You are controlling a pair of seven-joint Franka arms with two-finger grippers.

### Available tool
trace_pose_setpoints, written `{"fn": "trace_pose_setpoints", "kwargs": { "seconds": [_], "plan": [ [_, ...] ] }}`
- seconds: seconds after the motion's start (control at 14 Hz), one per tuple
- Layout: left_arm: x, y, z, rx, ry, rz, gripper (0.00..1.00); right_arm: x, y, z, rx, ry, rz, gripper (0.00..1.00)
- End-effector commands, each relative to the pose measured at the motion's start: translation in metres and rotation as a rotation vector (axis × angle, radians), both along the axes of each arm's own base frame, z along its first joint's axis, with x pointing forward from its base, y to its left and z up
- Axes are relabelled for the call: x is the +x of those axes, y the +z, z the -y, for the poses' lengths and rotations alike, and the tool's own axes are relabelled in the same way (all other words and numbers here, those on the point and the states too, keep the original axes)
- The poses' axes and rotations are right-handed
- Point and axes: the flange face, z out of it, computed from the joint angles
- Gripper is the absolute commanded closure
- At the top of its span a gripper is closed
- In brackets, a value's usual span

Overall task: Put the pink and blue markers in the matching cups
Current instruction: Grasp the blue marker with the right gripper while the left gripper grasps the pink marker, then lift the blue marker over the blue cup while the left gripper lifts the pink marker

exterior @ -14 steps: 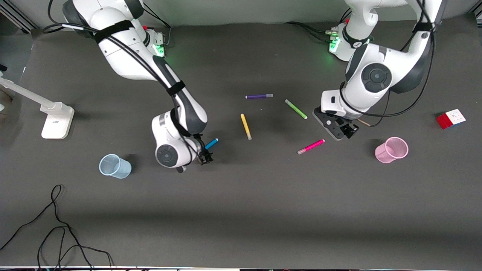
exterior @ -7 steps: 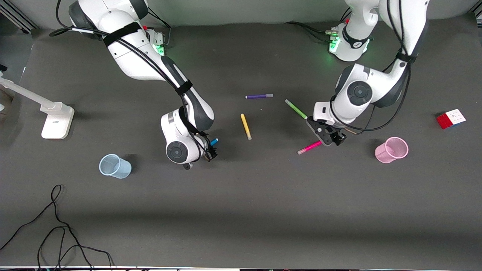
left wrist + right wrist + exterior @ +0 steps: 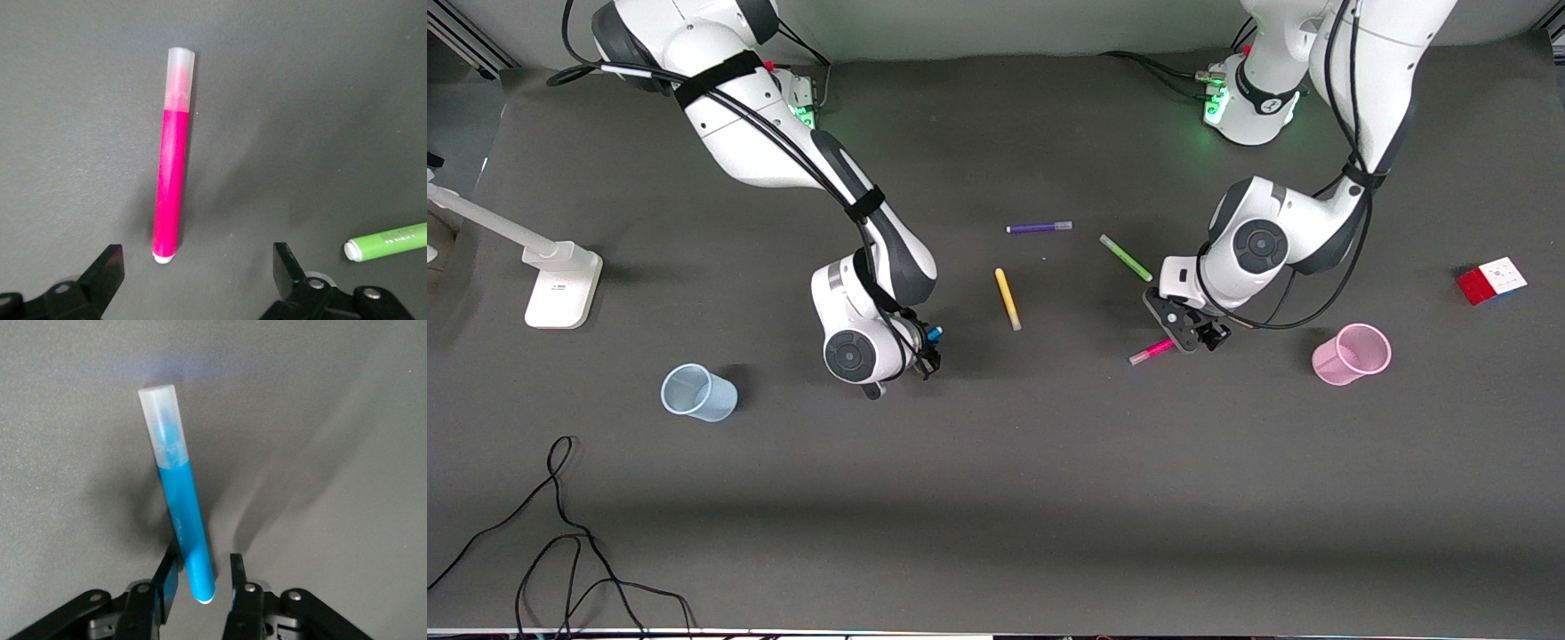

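Five markers and two cups are on the desk (image 3: pixel 996 498), counted outward from the yellow marker (image 3: pixel 1008 299) at its middle. Toward the right arm's end stands the blue cup (image 3: pixel 698 393), nothing visible inside. Between it and the yellow marker, the right gripper (image 3: pixel 199 577) is bent low, its fingers narrowed around the blue marker (image 3: pixel 181 528). The purple marker (image 3: pixel 1039 228) and green marker (image 3: pixel 1125 258) lie farther from the front camera. The pink marker (image 3: pixel 171 185) lies flat toward the left arm's end, the left gripper (image 3: pixel 199 275) spread wide over its end. The pink cup (image 3: pixel 1352 354) also looks empty.
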Motion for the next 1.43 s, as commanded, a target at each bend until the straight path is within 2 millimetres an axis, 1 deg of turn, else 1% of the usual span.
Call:
{"fn": "trace_pose_setpoints", "kwargs": {
  "seconds": [0.0, 0.07, 0.21, 0.29, 0.36, 0.43, 0.5, 0.57, 0.64, 0.71, 0.79, 0.86, 0.93, 1.0, 1.07, 1.14, 1.21, 1.29, 1.36],
  "plan": [
    [0.011, -0.008, 0.002, -0.005, -0.011, 0.002, 0.02, -0.004, -0.002, -0.004, -0.003, -0.026, -0.005, 0.99],
    [0.011, -0.01, 0.002, -0.006, -0.009, -0.001, 0.03, -0.002, 0.004, -0.003, -0.001, -0.027, -0.002, 1.0],
    [0.014, -0.014, 0.002, -0.008, -0.006, -0.005, 0.06, 0.008, 0.023, 0.003, -0.005, -0.056, 0.021, 1.0],
    [0.016, -0.015, 0.003, -0.009, -0.002, -0.005, 0.06, 0.022, 0.038, 0.016, -0.02, -0.102, 0.053, 1.0],
    [0.017, -0.017, 0.001, -0.007, 0.003, -0.007, 0.09, 0.036, 0.06, 0.027, -0.017, -0.124, 0.086, 1.0],
    [0.019, -0.02, -0.001, -0.004, 0.008, -0.009, 0.14, 0.049, 0.089, 0.045, -0.012, -0.15, 0.095, 1.0],
    [0.019, -0.021, -0.002, -0.003, 0.009, -0.01, 0.23, 0.062, 0.115, 0.067, -0.016, -0.174, 0.097, 1.0],
    [0.018, -0.021, -0.002, -0.002, 0.012, -0.012, 0.34, 0.075, 0.14, 0.089, -0.012, -0.194, 0.093, 1.0],
    [0.019, -0.021, -0.003, -0.002, 0.013, -0.012, 0.41, 0.089, 0.164, 0.111, 0.005, -0.226, 0.096, 1.0],
    [0.019, -0.021, -0.005, -0.001, 0.019, -0.012, 0.49, 0.104, 0.191, 0.142, 0.041, -0.276, 0.091, 1.0],
    [0.02, -0.021, -0.006, 0.001, 0.037, -0.014, 0.59, 0.118, 0.223, 0.174, 0.106, -0.334, 0.074, 1.0],
    [0.019, -0.021, -0.006, 0.003, 0.05, -0.017, 0.69, 0.125, 0.251, 0.199, 0.154, -0.364, 0.051, 1.0],
    [0.019, -0.02, -0.006, 0.005, 0.057, -0.019, 0.76, 0.126, 0.277, 0.227, 0.193, -0.385, 0.02, 1.0],
    [0.021, -0.018, -0.006, 0.006, 0.068, -0.019, 0.84, 0.122, 0.298, 0.259, 0.246, -0.395, -0.001, 1.0],
    [0.022, -0.016, -0.007, 0.006, 0.083, -0.015, 0.91, 0.116, 0.321, 0.286, 0.327, -0.37, 0.002, 1.0],
    [0.026, -0.011, -0.007, 0.006, 0.094, -0.008, 0.96, 0.11, 0.338, 0.313, 0.39, -0.356, 0.01, 1.0],
    [0.03, -0.006, -0.006, 0.006, 0.109, -0.002, 0.98, 0.101, 0.346, 0.332, 0.429, -0.321, -0.001, 1.0],
    [0.036, 0.003, -0.006, 0.015, 0.123, -0.006, 1.0, 0.094, 0.344, 0.343, 0.459, -0.258, -0.025, 1.0],
    [0.045, 0.017, -0.006, 0.028, 0.138, -0.019, 1.0, 0.086, 0.342, 0.349, 0.503, -0.163, -0.042, 1.0]
  ]
}}
